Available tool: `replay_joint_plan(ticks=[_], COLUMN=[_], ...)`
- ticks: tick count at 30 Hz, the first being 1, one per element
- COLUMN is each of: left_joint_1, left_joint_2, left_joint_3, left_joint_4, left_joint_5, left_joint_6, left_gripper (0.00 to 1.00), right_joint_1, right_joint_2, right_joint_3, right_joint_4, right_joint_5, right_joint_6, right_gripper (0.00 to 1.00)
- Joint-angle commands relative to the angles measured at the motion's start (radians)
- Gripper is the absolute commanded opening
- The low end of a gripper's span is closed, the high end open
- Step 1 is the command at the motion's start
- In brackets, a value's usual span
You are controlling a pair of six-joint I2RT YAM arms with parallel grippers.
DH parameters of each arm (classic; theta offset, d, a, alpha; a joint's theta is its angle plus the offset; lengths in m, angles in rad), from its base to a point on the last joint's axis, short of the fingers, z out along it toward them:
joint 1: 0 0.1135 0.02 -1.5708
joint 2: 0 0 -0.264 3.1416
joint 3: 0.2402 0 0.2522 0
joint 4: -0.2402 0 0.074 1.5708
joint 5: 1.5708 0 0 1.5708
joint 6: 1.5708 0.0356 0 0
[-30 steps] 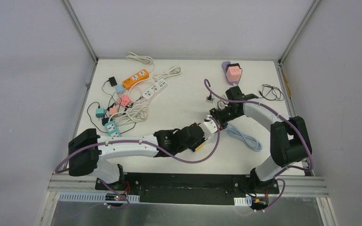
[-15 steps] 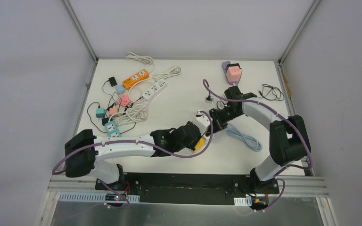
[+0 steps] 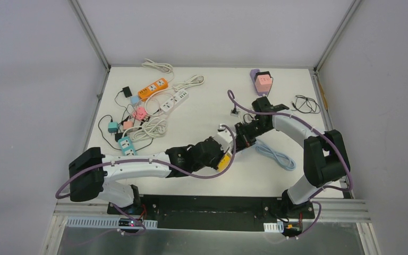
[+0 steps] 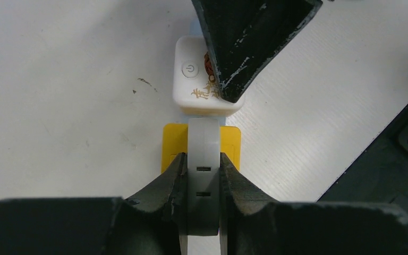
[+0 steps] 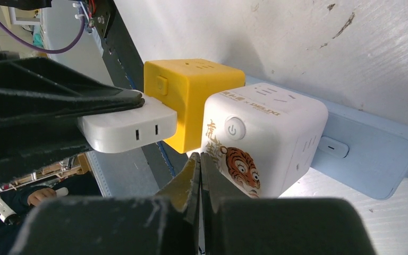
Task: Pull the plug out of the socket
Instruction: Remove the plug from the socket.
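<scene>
Gripping white plug (image 4: 203,146) tight in left claw (image 4: 202,166), yellow socket cube (image 4: 172,142) just ahead; right claw (image 5: 199,159) shut, empty; pull-out seemingly not done.

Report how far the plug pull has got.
Done: the left end effector is shut on the white plug; the right end effector, shut, has its tip at the white tiger cube. In hand: the pull itself. Left: the plug sits tight against the yellow cube with no gap showing, so it does not look free yet.
</scene>
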Motion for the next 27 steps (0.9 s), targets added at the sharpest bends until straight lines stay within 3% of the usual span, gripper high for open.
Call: replay_joint_plan(ticks=[1, 6, 9, 18, 27], left_joint_1=[0.025, -0.050, -0.059, 0.056, -0.053], left_joint_2=[-0.070, 0.020, 0.055, -0.042, 0.075], left_joint_3=[-0.015, 0.110, 0.143, 0.032, 0.209], left_joint_4=[0.047, -0.131, -0.149, 0.073, -0.201], left_joint_5=[0.056, -0.092, -0.080, 0.111, -0.118], left_joint_6=[-0.036, 0.134, 0.145, -0.039, 0.184], left_gripper=[0.00, 0.00, 0.00, 0.00, 0.00], right_joint_1=[0.015, 0.020, 0.021, 0.023, 0.022], right_joint_2=[0.047, 0.055, 0.054, 0.055, 0.060], right_joint_3=[-0.022, -0.017, -0.018, -0.017, -0.016], right_joint_4=[0.052, 0.051, 0.051, 0.052, 0.052], right_joint_5=[0.254, 0.258, 0.264, 0.274, 0.281], right_joint_6=[-0.055, -0.054, -0.054, -0.054, -0.053], right_gripper=[0.00, 0.00, 0.00, 0.00, 0.00])
